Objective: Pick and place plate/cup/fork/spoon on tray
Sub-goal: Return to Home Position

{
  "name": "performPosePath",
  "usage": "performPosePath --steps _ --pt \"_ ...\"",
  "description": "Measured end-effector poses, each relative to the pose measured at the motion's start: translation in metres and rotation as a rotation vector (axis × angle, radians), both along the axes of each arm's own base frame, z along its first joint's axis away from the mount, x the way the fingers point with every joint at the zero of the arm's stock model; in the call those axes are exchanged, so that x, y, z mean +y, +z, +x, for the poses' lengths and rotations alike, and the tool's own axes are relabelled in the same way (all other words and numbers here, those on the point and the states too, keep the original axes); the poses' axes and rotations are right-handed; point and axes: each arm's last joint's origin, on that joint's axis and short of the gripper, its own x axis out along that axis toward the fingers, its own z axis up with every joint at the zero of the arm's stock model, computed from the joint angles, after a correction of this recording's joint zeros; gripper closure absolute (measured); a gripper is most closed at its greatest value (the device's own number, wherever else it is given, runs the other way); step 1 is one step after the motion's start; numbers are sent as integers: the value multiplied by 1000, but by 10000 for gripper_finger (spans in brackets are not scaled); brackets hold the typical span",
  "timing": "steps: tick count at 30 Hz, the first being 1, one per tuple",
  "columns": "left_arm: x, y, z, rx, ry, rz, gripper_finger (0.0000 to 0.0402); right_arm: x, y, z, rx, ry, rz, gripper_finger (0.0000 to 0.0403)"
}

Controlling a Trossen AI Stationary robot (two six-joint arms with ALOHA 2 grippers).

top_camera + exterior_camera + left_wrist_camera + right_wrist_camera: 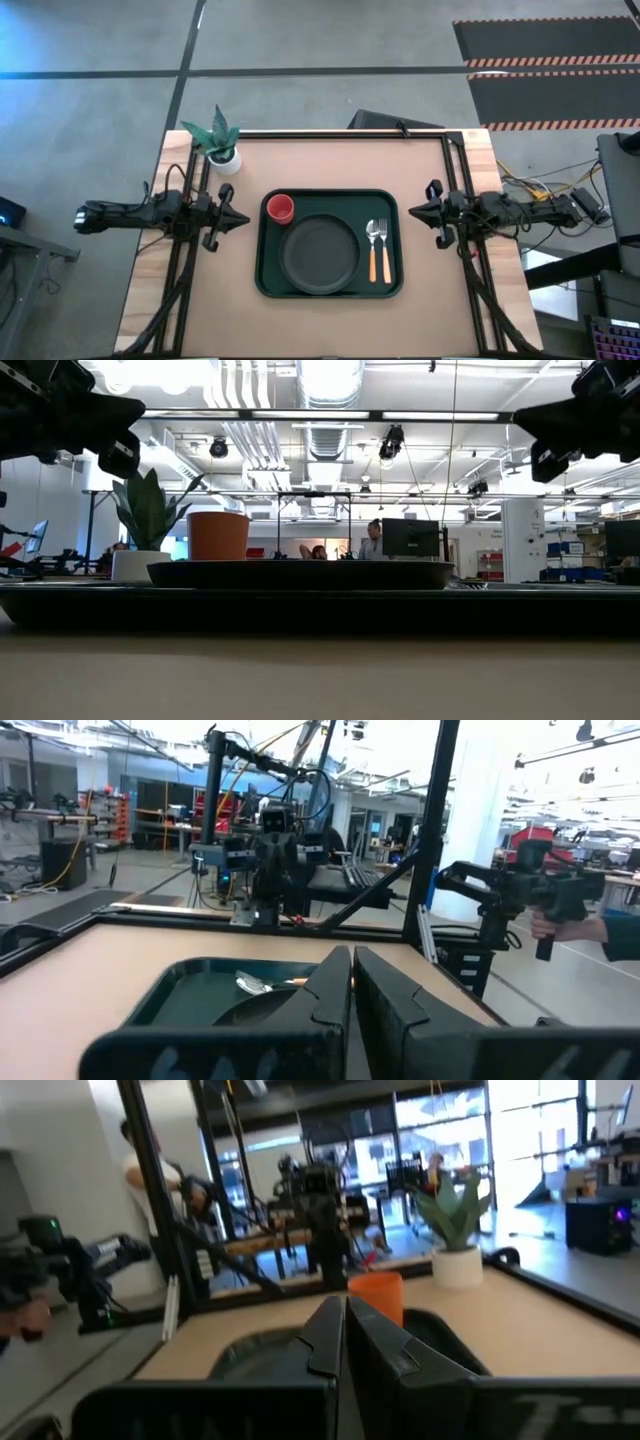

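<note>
- My left fingers (238,219) are pressed together with nothing between them. They hang above the table (330,330) at the tray's 9 o'clock, tips pointing at the tray and just clear of its rim.
- My right fingers (416,211) mirror them at the tray's 3 o'clock. They too are closed on nothing, and apart from the rim.
- The tray (272,278) lies between my two arms at the middle of the table, its long sides running 9 to 3.
- The plate (320,255) sits flat in the tray's middle.
- The cup (281,209) stands upright in the tray at the plate's 10 o'clock, just beside its rim.
- The fork (372,250) and the spoon (383,250) lie side by side in the tray at the plate's 3 o'clock. Their heads point to 12 and their orange handles to 6. From above I can see that the spoon is the one nearer the plate.
- Farther off, at the tray's 11 o'clock, a white plant pot (226,158) stands near the table's corner, outside the tray.
- As I judge it, the placing is done, since all four things rest on the tray. The step in hand is going home.
- That move calls for no grasp, only drawing each arm straight away from the tray, fingers closed and lifted clear of the rim.
</note>
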Motion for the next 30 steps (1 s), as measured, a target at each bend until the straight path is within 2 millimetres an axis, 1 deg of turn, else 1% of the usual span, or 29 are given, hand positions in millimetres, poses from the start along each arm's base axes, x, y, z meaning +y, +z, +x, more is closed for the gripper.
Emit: performPosePath --steps 6,9,18,30 --pt "0 0 0 -1 -1 -5 402 0 -9 1 90 1 -7 394" --pt "0 0 0 0 -1 -5 402 0 -13 1 139 5 25 394" --pt "0 -1 0 6 -1 -6 402 0 -12 -1 200 16 45 394" --pt "0 -2 1 19 -1 -6 402 0 -12 -1 204 15 53 394"
